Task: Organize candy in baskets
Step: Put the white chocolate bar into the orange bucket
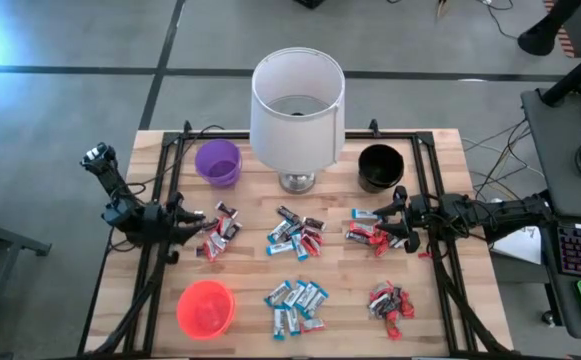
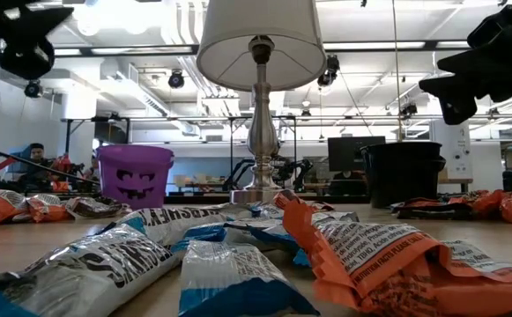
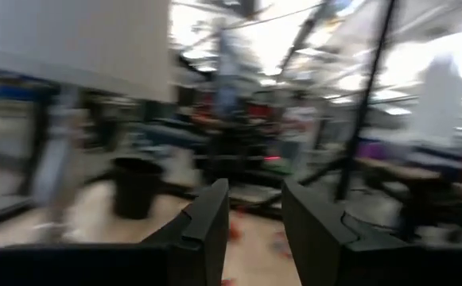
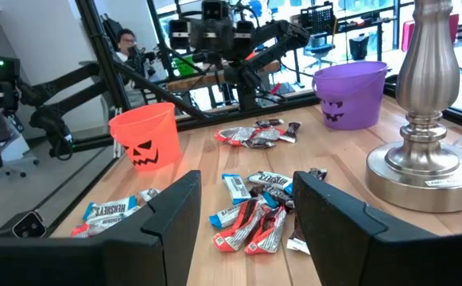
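High view puts my left gripper at the edge of the left pile of red and dark mini bars, and my right gripper just beside the red pile near the black basket. More candy lies in a mixed heap at centre, a blue-and-white pile and a red pile near my side. The purple basket and orange basket hold nothing I can see.

I judge these bars light, thin and slick in their foil, so I'd pinch one across its short width. Left fingers stand partly apart, nothing between them; right fingers are partly open and empty.

Low view reads "HERSHEY'S" on a silver wrapper; other print is too small.
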